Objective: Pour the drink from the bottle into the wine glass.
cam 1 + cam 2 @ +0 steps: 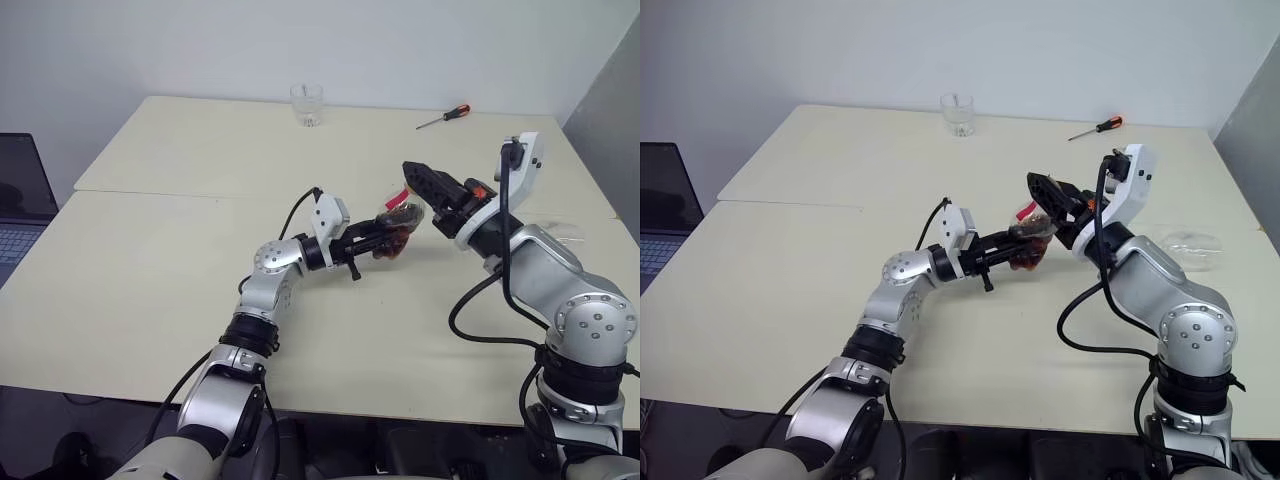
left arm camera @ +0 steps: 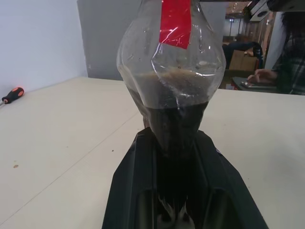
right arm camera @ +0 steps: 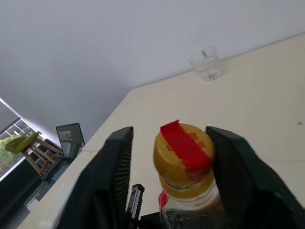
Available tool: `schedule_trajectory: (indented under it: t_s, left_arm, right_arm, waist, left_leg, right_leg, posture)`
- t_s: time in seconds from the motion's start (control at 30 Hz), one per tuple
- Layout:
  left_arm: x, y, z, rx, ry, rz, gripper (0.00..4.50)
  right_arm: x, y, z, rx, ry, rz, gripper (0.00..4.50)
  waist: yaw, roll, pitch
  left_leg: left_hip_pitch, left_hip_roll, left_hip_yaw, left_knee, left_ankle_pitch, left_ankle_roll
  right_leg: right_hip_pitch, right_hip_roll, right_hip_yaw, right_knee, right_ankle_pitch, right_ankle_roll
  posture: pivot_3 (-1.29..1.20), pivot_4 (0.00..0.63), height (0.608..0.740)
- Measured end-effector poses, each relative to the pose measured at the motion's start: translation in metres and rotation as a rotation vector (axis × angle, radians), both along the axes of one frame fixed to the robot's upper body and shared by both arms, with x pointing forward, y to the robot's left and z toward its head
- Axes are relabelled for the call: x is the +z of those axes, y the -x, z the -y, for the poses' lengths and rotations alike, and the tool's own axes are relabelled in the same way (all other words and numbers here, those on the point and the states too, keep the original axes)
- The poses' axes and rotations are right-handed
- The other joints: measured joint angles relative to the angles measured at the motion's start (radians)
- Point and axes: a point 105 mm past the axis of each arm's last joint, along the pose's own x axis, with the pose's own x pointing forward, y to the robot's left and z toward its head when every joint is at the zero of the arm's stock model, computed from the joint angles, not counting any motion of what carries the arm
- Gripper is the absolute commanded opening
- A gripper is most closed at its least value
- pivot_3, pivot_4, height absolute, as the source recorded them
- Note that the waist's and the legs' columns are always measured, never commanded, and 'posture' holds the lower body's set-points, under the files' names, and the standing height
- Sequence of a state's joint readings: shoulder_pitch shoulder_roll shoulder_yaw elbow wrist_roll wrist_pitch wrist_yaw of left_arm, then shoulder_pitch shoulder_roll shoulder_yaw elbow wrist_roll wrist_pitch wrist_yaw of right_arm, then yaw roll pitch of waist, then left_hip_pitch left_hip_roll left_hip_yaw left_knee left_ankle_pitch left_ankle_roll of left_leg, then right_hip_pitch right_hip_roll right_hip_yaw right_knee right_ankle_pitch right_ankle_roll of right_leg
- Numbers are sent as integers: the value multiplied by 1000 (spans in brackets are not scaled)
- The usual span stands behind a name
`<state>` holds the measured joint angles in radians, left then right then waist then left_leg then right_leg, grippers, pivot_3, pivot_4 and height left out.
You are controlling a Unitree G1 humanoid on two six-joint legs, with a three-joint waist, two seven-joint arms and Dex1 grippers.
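My left gripper is shut on the lower body of the bottle and holds it above the middle of the table. The clear bottle carries a red label strip, and the dark brown drink fills its lower part. My right gripper sits around the yellow cap, one finger on each side, with a gap still showing on one side. A clear rounded glass shape, the wine glass as far as I can tell, rests on the table beyond my right forearm and is partly hidden by it.
A short clear tumbler stands at the far edge of the table. A screwdriver with a red handle lies at the back right. A laptop sits off the table's left side. A person is in the background.
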<state>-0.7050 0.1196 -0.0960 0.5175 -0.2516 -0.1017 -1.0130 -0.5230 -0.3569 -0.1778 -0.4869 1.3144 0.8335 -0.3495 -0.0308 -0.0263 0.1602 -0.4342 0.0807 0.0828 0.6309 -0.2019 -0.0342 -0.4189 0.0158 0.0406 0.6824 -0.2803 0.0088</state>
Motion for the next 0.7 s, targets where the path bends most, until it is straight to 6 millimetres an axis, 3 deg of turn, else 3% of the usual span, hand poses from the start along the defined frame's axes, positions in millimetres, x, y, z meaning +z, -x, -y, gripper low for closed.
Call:
schedule_trajectory:
  t_s: [0.03, 0.33, 0.5, 0.57, 0.63, 0.7]
  left_arm:
    - [0, 0, 0, 1, 1, 0, 484]
    - [0, 0, 0, 1, 2, 1, 484]
    - [0, 0, 0, 0, -2, 1, 483]
    - [-1, -1, -2, 6, -6, -1, 483]
    - [-2, -1, -4, 12, -8, -4, 483]
    - [-3, -1, -6, 17, -8, -7, 483]
  right_arm:
    - [0, 0, 0, -1, -1, -1, 1166]
    - [3, 0, 4, -4, -1, 18, 1159]
    - [21, 1, 49, -157, -41, 91, 1158]
    - [10, 5, 78, -272, 26, 67, 1158]
    - [-24, 9, 106, -389, 156, -38, 1158]
    - [-58, 15, 122, -445, 230, -144, 1158]
  waist:
    - [0, 0, 0]
    - [0, 0, 0]
    - [2, 0, 0]
    - [7, 0, 0]
    - [8, 0, 0]
    - [7, 0, 0]
  left_leg:
    - [0, 0, 0, 0, 0, 0]
    - [0, 0, 0, 0, 0, 0]
    - [0, 0, 0, 0, 0, 0]
    - [0, 0, 0, 0, 0, 0]
    - [0, 0, 1, 0, 0, 0]
    - [1, 0, 1, 0, 0, 0]
  right_leg:
    - [0, 0, 0, 0, 0, 0]
    - [0, 0, 0, 0, 0, 0]
    - [0, 0, 0, -1, 0, 0]
    - [1, -1, -1, -1, 0, 0]
    - [2, -1, 0, -2, 0, 1]
    - [2, -1, 0, -1, 0, 1]
  posture:
    - [0, 150, 740]
    - [0, 150, 740]
    - [0, 150, 740]
    - [0, 150, 740]
    - [0, 150, 740]
    - [0, 150, 740]
